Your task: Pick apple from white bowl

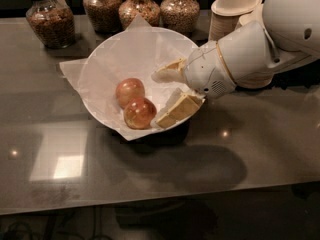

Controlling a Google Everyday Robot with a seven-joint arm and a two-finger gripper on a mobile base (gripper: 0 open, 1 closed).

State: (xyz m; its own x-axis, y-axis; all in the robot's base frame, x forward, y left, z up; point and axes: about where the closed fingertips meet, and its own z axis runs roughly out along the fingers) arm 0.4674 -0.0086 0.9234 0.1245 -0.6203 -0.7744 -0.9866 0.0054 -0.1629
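The white bowl (107, 64), lined with crinkled white paper, stands on the dark counter. Two apples lie in it. The deeper red-brown apple (139, 113) is at the front; the paler pinkish apple (130, 91) lies just behind it, touching it. My gripper (161, 98) reaches in from the right over the bowl's right rim, with its jaws open. The upper finger (167, 74) is to the right of the paler apple. The lower finger (174, 114) is just right of the red-brown apple. Nothing is held.
Several glass jars of grain (50, 19) stand along the back of the counter. Stacks of beige paper bowls (234, 6) stand at the back right, behind my arm. A bright light reflection (62, 156) lies on the counter at the front left.
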